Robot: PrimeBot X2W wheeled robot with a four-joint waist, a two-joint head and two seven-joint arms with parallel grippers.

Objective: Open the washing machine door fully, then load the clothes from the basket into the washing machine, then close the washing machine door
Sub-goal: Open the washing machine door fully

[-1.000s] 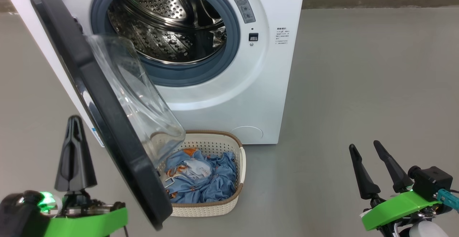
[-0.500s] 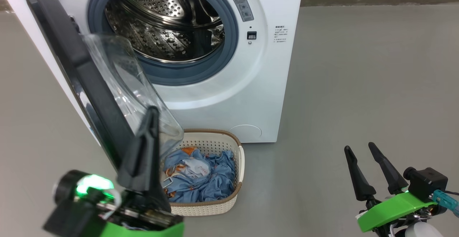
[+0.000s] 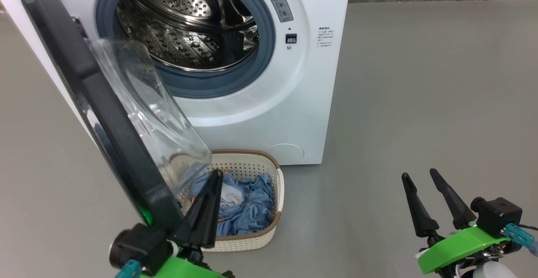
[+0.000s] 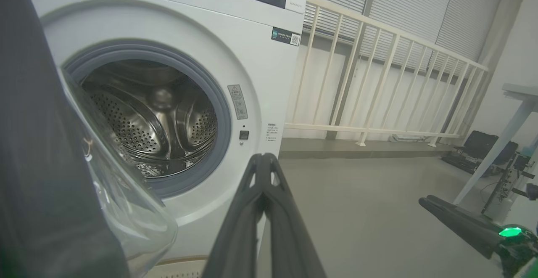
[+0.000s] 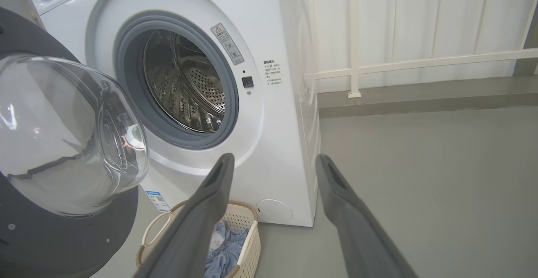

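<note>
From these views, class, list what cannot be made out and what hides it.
Head view: left side of the basket, behind the washing machine door and left gripper.
Right wrist view: most clothes, behind a right gripper finger.
Head view: washing machine label print, too small.

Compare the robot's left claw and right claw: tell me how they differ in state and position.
The left claw, long dark fingers on a green mount, is shut, fingertips pressed together; the right claw has its fingers spread open. The left claw stands before the cream perforated plastic basket, beside the black-rimmed round door; the right claw stands over grey floor, apart from the white washing machine. Both share dark tapered fingers and hold nothing.
</note>
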